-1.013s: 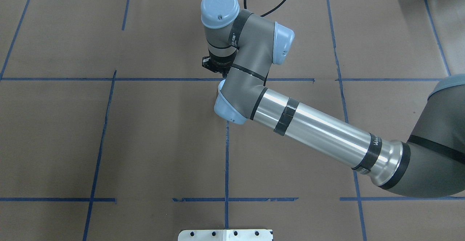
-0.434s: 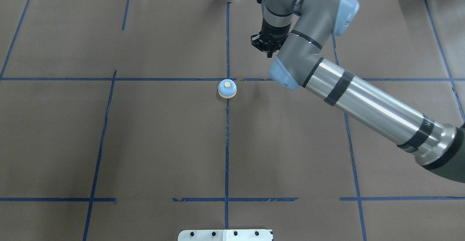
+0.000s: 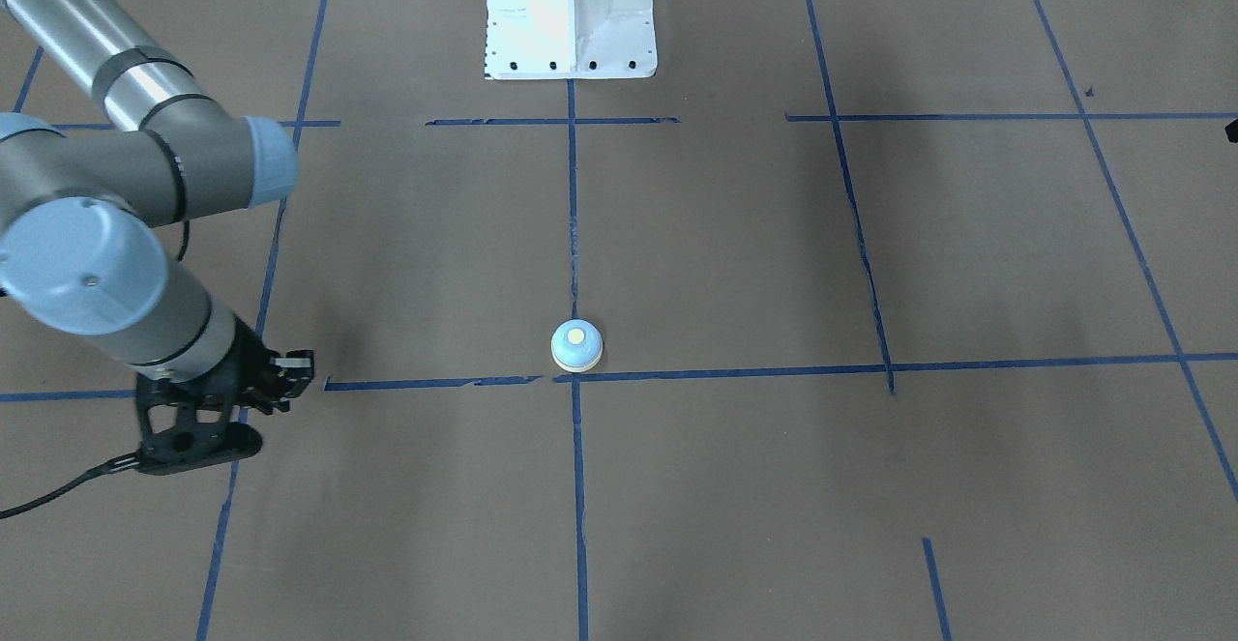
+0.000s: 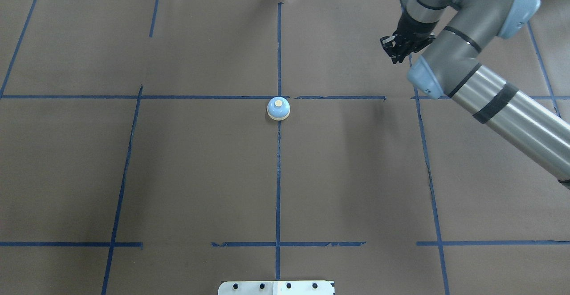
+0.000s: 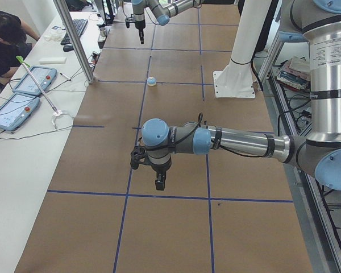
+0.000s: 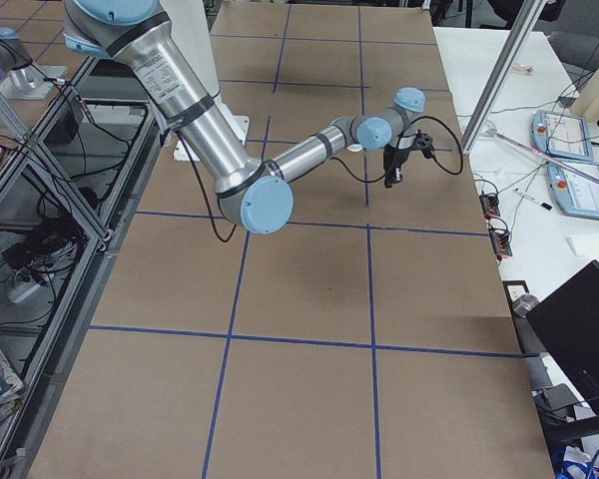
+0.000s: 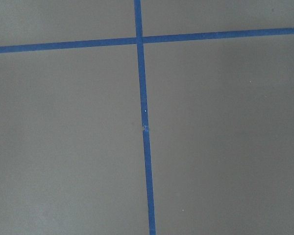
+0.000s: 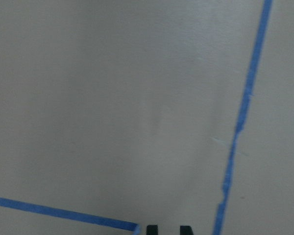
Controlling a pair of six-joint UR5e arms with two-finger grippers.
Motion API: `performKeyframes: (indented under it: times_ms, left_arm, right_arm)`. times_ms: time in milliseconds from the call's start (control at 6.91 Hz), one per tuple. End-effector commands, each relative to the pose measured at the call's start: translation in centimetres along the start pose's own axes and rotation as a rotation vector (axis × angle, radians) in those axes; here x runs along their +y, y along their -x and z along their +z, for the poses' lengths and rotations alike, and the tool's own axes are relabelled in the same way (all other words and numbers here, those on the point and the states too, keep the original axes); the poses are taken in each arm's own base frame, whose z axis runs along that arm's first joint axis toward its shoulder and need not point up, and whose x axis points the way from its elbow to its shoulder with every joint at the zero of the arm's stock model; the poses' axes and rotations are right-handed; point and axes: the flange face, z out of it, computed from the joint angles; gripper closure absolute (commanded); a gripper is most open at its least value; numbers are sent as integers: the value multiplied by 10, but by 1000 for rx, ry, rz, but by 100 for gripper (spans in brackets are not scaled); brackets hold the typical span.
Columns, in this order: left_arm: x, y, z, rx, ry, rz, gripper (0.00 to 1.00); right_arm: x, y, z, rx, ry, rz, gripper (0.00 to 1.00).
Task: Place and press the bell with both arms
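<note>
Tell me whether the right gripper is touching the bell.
Apart. The overhead view shows the right gripper far off to the side of the bell, bare table between them.

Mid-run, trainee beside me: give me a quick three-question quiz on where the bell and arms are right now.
1. True or false: the right gripper holds the bell.
2. The bell is: A) tipped on its side; B) upright by a tape crossing; C) on the white pedestal.
3. Which arm shows in the overhead view?

Key: 1 false; 2 B; 3 the right arm.
</note>
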Motion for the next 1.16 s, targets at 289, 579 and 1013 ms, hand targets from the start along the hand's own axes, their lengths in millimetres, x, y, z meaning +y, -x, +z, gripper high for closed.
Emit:
performKeyframes:
  times_ms: [289,579,1013]
  left_arm:
    - [8,5,5,0,13,-13,0]
    - [11,7,7,1,17,-19,0]
    - [16,9,10,9,25,-36,0]
  right_arm:
    - [72,-211,-26,-24,15,-95,0]
    - [148,-340,-36,-43,23,-75,0]
    - [261,-432,-37,-23,32,84,0]
